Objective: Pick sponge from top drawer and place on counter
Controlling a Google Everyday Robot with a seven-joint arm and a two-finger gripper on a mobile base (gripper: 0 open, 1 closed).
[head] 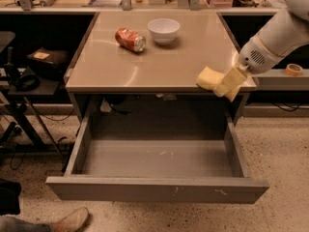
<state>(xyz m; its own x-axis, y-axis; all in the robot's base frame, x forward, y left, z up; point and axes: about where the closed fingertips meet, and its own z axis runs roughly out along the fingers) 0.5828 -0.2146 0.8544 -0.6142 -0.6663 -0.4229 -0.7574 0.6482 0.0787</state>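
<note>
My gripper (pixel 223 83) is at the counter's front right corner, shut on the pale yellow sponge (pixel 208 77). The sponge hangs just above the tan counter (pixel 159 62), near its front edge. My white arm (pixel 275 37) comes in from the upper right. The grey top drawer (pixel 157 187) is pulled wide open below the counter, and nothing shows on its floor.
A crushed red soda can (pixel 130 39) lies on its side on the counter's far left. A white bowl (pixel 163 30) stands next to it at the far middle. A roll of tape (pixel 293 69) sits on a shelf at right. A person's shoe (pixel 67 220) is at lower left.
</note>
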